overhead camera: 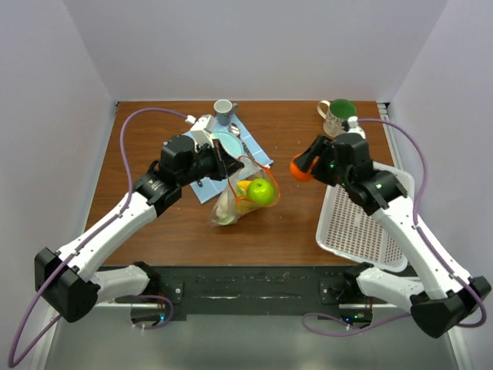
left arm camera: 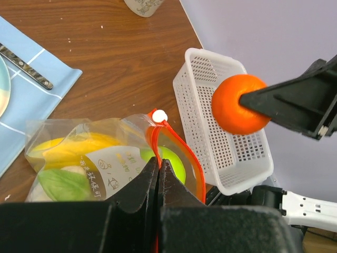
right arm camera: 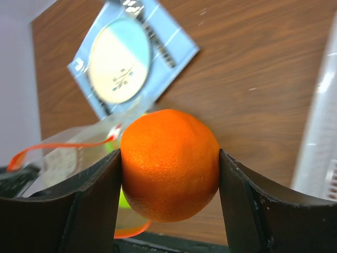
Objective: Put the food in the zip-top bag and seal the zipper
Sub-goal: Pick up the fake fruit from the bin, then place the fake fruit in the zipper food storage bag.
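The clear zip-top bag [overhead camera: 245,196] hangs open at mid-table, holding the green apple [overhead camera: 262,191], a yellow banana [left arm camera: 73,146] and a pale green leafy piece [left arm camera: 63,183]. My left gripper [left arm camera: 158,163] is shut on the bag's orange-red zipper strip [left arm camera: 184,150] and holds the mouth up; in the top view this gripper [overhead camera: 229,165] is at the bag's upper left. My right gripper [right arm camera: 169,161] is shut on the orange [right arm camera: 169,164] and holds it in the air right of the bag mouth, above the table; the orange [overhead camera: 300,169] shows there in the top view too.
A white lattice basket [overhead camera: 362,227] lies at the right, under my right arm. A blue cloth [overhead camera: 250,146] with a plate [right arm camera: 119,65] and a spoon lies behind the bag. A grey cup [overhead camera: 223,112] and a green-lined mug [overhead camera: 337,115] stand at the far edge.
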Tool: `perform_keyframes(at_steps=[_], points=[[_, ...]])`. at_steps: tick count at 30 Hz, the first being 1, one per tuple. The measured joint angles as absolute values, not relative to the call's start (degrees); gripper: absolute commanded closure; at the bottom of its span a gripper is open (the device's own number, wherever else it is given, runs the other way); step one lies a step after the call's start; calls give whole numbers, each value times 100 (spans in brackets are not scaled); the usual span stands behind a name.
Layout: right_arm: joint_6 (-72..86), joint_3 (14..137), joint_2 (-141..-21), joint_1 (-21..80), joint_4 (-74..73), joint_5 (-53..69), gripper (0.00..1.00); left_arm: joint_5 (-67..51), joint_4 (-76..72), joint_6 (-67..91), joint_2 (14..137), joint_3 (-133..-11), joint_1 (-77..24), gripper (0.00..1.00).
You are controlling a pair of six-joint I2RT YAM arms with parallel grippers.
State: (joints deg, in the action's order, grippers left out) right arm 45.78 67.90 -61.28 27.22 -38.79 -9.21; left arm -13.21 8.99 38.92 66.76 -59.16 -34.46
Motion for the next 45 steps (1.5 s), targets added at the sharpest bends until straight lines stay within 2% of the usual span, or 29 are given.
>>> perform_keyframes(at_steps=[8,15,19,24,27,38,41,43,45], points=[[5076,7288,-7507,4641,-3404,-1406,81,-1083,694,4215,6676,-5603,-3446,100],[5249,7577,-8208,5312,-3155,-1686,78,-596,727,4462,6420,-5262,-3374,100],[5323,7638,-8416,5417,-3048,-1723,43,-458,784,4550,6285,-5212,-3225,100],[5365,7638,-8600,5435,-2906,-1721,19,-414,784,4598,6239,-5164,-3159,100],[5358,7642,-8661,5435,-2860,-1717,14,-414,781,4602,6235,-5164,-3140,100],[5037,8158,-8641,5435,-3245,-2049,13,-432,751,4602,6171,-5092,-2967,100],[4875,8353,-8556,5430,-3557,-2397,18,-475,742,4598,6169,-5070,-2961,100],[4740,8482,-8552,5400,-3739,-2606,28,-539,735,4589,6167,-5070,-2961,100],[4582,8560,-8552,5286,-3863,-2727,33,-574,735,4582,6167,-5070,-2961,100]])
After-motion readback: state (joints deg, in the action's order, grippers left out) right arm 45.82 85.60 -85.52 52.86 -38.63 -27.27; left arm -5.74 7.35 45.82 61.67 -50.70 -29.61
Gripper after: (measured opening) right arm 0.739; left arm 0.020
